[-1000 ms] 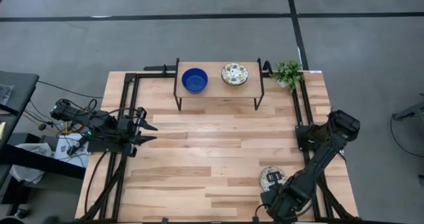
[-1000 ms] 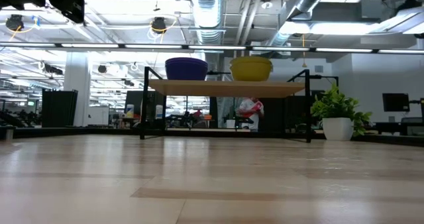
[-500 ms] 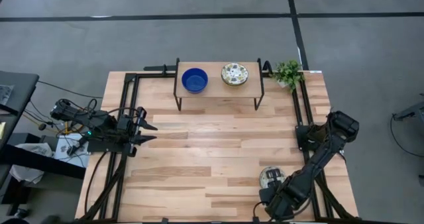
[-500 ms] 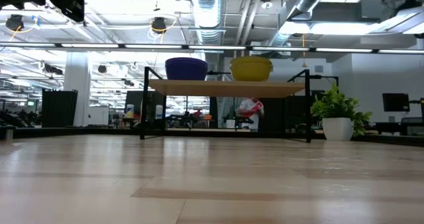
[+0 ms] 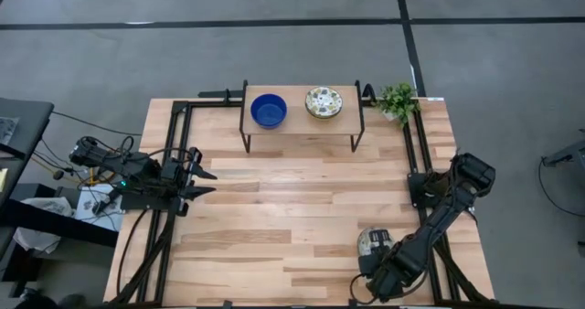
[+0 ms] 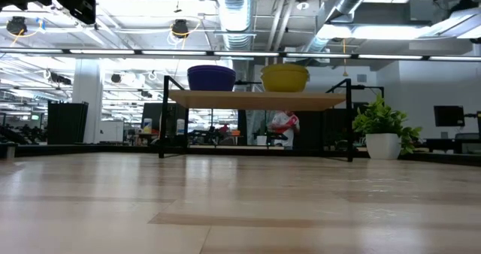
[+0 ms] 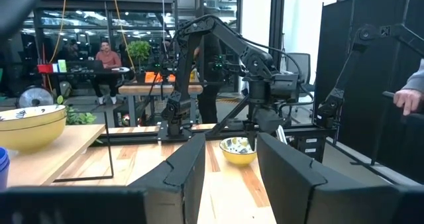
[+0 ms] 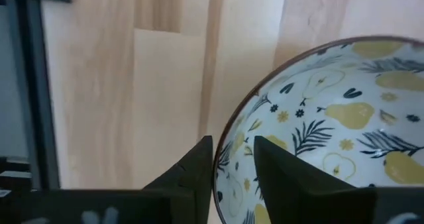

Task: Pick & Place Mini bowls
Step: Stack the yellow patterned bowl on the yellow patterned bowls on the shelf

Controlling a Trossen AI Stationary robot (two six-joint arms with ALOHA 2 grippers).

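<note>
Two mini bowls stand on a raised shelf [image 5: 302,124] at the table's far edge: a cobalt blue one [image 5: 268,110] and a white patterned one [image 5: 324,102]. A third, patterned inside and yellow outside [image 5: 371,242], sits near the table's near right corner; the left wrist view shows it [image 7: 238,151] too. My right gripper [image 8: 232,168] is down at this bowl and closing on its rim. My left gripper [image 5: 208,183] waits open above the table's left side, pointing right. My right gripper is closing on the patterned bowl's rim [image 8: 226,144], at the side facing the table's near edge. One finger [image 8: 195,168] is outside the wall and the other [image 8: 285,174] is inside, coming from above. The bowl's base is on the table.
A small green plant in a white pot [image 5: 398,101] stands at the far right corner beside the shelf. Black rails [image 5: 416,154] run along the left and right sides. Bare wood [image 5: 292,199] stretches between the shelf and the near edge. People sit beyond the table [image 7: 106,55].
My right gripper and the patterned bowl have shifted slightly toward the table's far side. The left arm has kept still.
</note>
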